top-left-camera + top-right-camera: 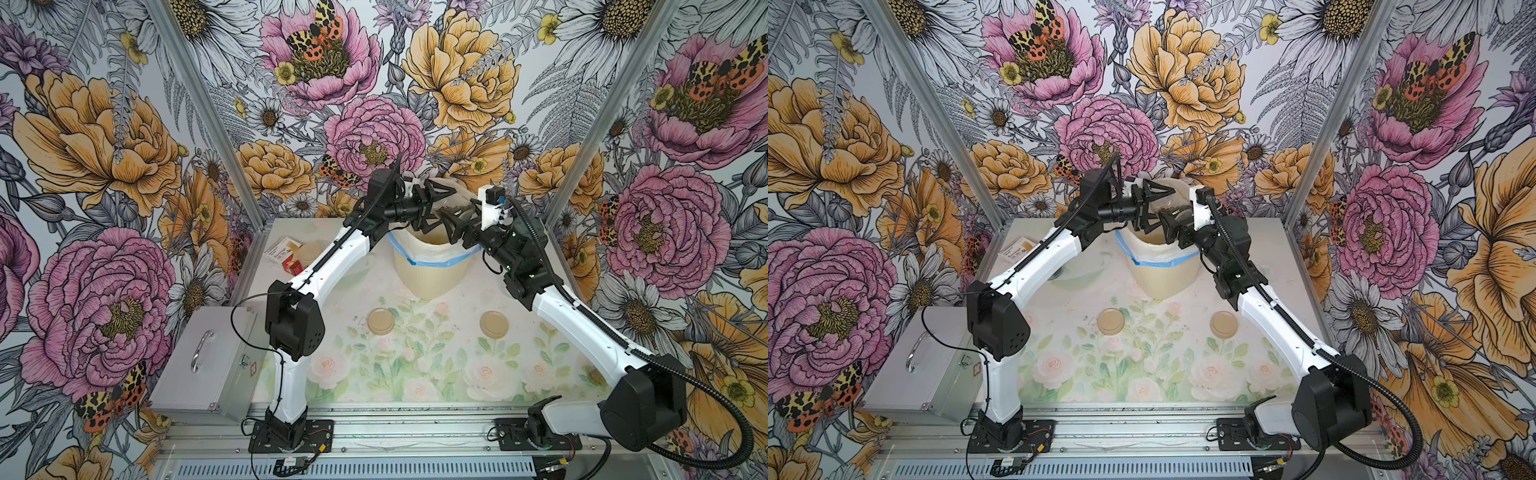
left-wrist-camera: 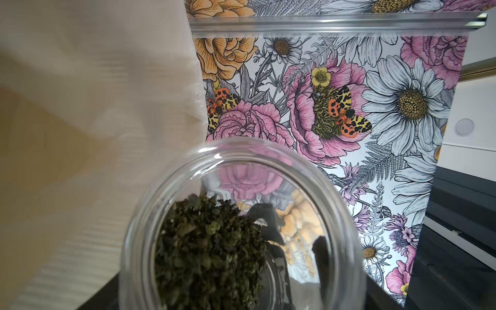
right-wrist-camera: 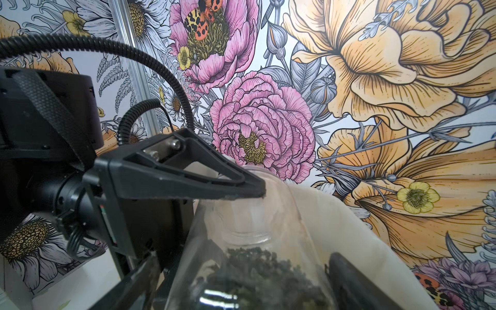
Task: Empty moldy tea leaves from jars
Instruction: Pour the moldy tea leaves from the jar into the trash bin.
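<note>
At the centre of both top views, the clear round glass jar (image 1: 453, 199) of dark crumbly tea leaves (image 2: 209, 247) hangs tilted over the cream ribbed bin (image 1: 428, 270). The left gripper (image 1: 441, 208) clamps it. The right gripper (image 3: 241, 281) straddles it; whether it presses, I cannot tell.

Dark olive-brown tea leaves (image 2: 209, 255) fill a clear glass jar (image 2: 341, 214). The bin (image 1: 428, 278) is cream and ribbed, its bag (image 1: 432, 261) edged in blue. Two lids (image 1: 381, 321) (image 1: 494, 324) are plain tan. The worktop (image 1: 415, 374) shows pale pink roses and green leaves. The case (image 1: 208, 365) at its left edge is silver. The walls (image 1: 104, 145) carry pink and orange blooms.
</note>
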